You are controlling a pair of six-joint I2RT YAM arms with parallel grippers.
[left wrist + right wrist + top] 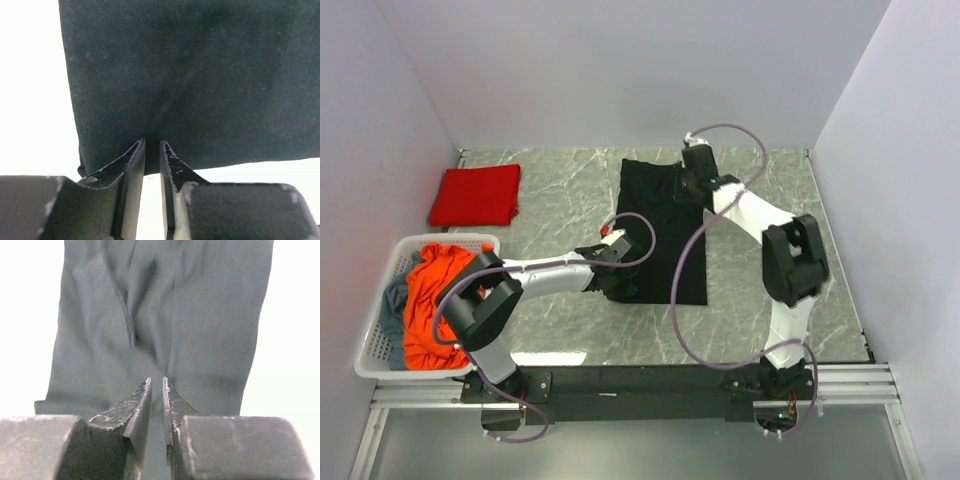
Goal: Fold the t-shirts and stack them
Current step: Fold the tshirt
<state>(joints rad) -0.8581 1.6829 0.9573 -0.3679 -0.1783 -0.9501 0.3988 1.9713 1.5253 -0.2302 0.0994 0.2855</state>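
The black shirt (665,215) lies mid-surface, folded into a long strip. The left gripper (152,142) sits at its near hem and the right gripper (157,380) over its far end. Each has its jaws a narrow slit apart, and I cannot tell whether either pinches cloth. The folded red shirt (475,195) lies far left. The orange shirt (430,300) and grey-blue shirt (395,295) fill the basket (375,345).

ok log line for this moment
black shirt: long strip on table | left gripper: at near edge, grip unclear | right gripper: over far end, grip unclear | red shirt: folded, far left | basket: orange shirt inside
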